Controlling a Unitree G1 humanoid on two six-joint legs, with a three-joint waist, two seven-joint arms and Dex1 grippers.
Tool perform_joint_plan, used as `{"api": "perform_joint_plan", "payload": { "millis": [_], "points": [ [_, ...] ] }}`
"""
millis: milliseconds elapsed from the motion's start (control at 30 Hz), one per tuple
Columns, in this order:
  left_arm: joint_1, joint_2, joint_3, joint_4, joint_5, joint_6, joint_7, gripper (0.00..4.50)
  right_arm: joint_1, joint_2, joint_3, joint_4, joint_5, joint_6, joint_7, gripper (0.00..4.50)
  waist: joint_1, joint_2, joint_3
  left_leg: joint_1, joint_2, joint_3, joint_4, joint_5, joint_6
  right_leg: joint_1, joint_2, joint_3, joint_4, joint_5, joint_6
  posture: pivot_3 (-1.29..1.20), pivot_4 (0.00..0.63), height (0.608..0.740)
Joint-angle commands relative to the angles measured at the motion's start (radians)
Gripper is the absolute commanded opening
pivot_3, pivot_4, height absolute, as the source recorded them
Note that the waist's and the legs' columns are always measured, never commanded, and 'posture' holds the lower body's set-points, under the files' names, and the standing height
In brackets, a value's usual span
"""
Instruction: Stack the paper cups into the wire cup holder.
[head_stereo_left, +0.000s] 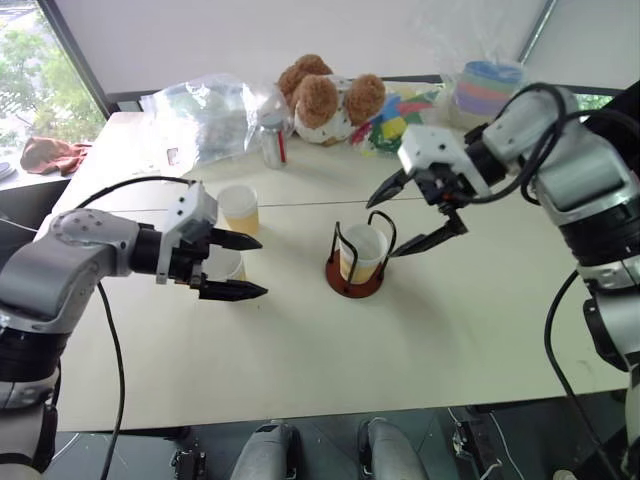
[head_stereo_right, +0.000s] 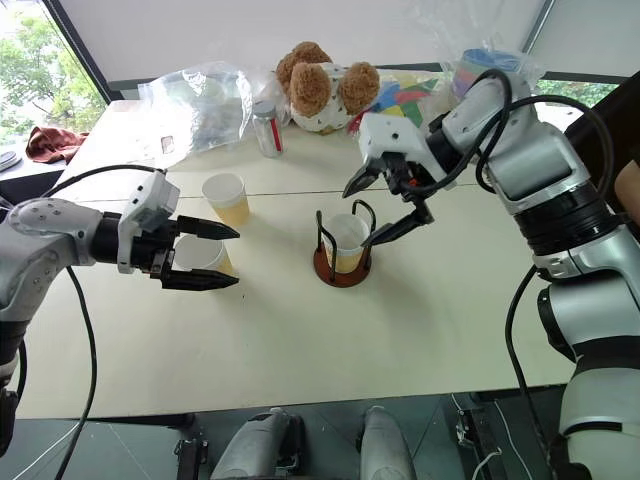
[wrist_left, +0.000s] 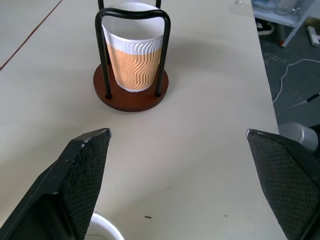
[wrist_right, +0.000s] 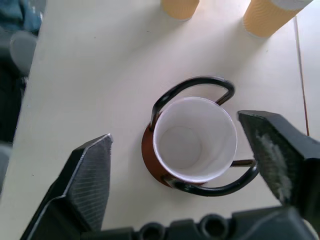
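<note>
Pale tabletop (head_stereo_left: 300, 360) all around: one paper cup (head_stereo_left: 363, 252) sits inside the wire cup holder (head_stereo_left: 356, 262), my right gripper (head_stereo_left: 420, 215) spread empty above it. Two cups (head_stereo_left: 239, 208) wait left of the holder, my left gripper (head_stereo_left: 238, 266) gaping over the nearer (head_stereo_right: 200, 254).

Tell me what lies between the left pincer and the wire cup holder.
Only bare table. In the left wrist view, the open left pincer faces the wire cup holder, which holds one paper cup, with nothing between.
</note>
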Motion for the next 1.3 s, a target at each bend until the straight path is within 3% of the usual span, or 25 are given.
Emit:
{"api": "perform_joint_plan", "payload": {
  "millis": [33,167,267,400,533,767,933,1200,1300],
  "points": [
    [-0.05,0.081,0.055,0.068,0.052,-0.058,-0.03,4.5,-0.024,-0.015,-0.244,-0.076,0.199,0.259,-0.071,4.45,-0.001,0.0,0.0,0.0,0.0,0.0,0.0,0.0,0.0,0.0,0.0,0.0,0.0,0.0,0.0,0.0,0.15,0.74],
    [-0.069,0.163,0.064,0.132,0.093,-0.106,-0.069,4.5,0.124,-0.006,-0.436,-0.28,0.41,0.509,-0.193,4.45,-0.001,-0.002,-0.002,0.001,0.001,-0.001,-0.002,0.0,0.0,0.0,0.0,-0.002,0.0,0.0,0.0,0.0,0.15,0.74],
    [-0.023,0.24,0.079,0.105,0.101,-0.115,-0.123,4.5,0.346,0.051,-0.57,-0.498,0.531,0.636,-0.391,4.45,-0.001,-0.003,-0.002,0.001,0.001,0.0,-0.001,0.0,0.0,0.0,-0.001,-0.003,0.0,0.0,0.0,0.0,0.15,0.74],
    [-0.003,0.285,0.057,0.057,0.123,-0.132,-0.149,4.5,0.537,0.096,-0.641,-0.655,0.583,0.677,-0.564,4.45,0.004,-0.002,-0.001,0.0,0.0,0.001,-0.001,0.0,0.0,0.0,-0.002,-0.002,0.001,0.0,0.0,0.0,0.15,0.74],
    [0.03,0.324,0.031,0.028,0.18,-0.19,-0.183,4.5,0.633,0.109,-0.653,-0.723,0.603,0.668,-0.659,4.45,0.001,-0.002,-0.001,0.001,0.0,0.001,0.0,0.0,0.0,0.001,-0.001,-0.001,0.002,0.0,0.0,0.0,0.15,0.74],
    [0.053,0.27,-0.039,-0.04,0.227,-0.228,-0.168,4.5,0.748,0.11,-0.659,-0.774,0.662,0.664,-0.75,4.45,0.003,-0.002,-0.001,0.002,0.001,0.0,0.0,-0.003,0.005,0.001,-0.001,-0.001,0.003,0.0,0.0,0.0,0.15,0.74],
    [0.057,0.207,-0.108,0.003,0.318,-0.313,-0.145,4.5,0.826,0.061,-0.639,-0.88,0.736,0.686,-0.768,4.45,0.002,-0.003,-0.001,0.003,0.001,0.001,0.0,-0.003,0.006,0.001,0.0,-0.001,0.003,0.0,0.0,0.0,0.15,0.74],
    [0.024,0.118,-0.162,0.091,0.383,-0.386,-0.152,4.5,0.883,0.008,-0.585,-0.936,0.725,0.662,-0.796,4.45,0.003,-0.004,-0.002,0.003,0.001,0.001,0.0,-0.003,0.006,0.002,0.0,-0.001,0.003,0.0,0.0,0.0,0.15,0.74],
    [0.019,0.099,-0.165,0.103,0.389,-0.389,-0.165,3.23,0.891,0.01,-0.587,-0.942,0.735,0.659,-0.814,4.5,0.003,-0.004,-0.002,0.003,0.001,0.0,0.0,-0.003,0.006,0.002,0.0,-0.001,0.003,0.0,0.0,0.0,0.15,0.74]
  ]
}}
